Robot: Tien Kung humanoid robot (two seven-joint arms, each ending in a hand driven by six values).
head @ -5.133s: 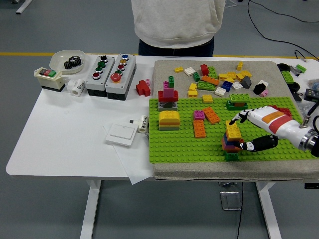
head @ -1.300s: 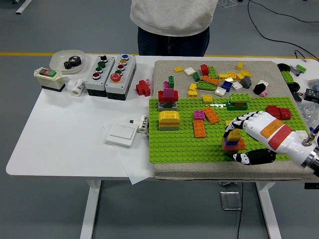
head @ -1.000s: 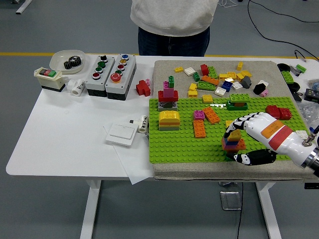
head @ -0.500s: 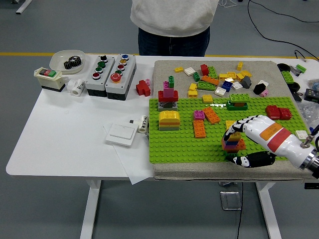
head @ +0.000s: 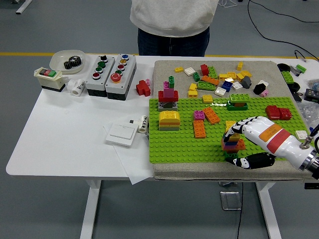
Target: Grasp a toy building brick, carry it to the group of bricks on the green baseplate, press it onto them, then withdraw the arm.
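On the baseplate's near right corner: right hand [head: 245, 144], fingers curled around the brick stack [head: 231, 143], thumb low on its near side.
Brick stack: yellow on top, then blue, purple, orange, standing on the green baseplate [head: 179, 142].
Loose bricks [head: 219, 79]: scattered on the grey mat toward the table's far edge.
Person [head: 172, 22]: standing at the table's far side, hands not visible.
Button boxes [head: 109, 74]: far left part of the table.

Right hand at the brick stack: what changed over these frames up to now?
The right hand moved toward the near edge, at the brick stack, which looks as tall as before and seated on the green baseplate. Its fingers still wrap the stack. Other bricks, the button boxes and the person stayed.
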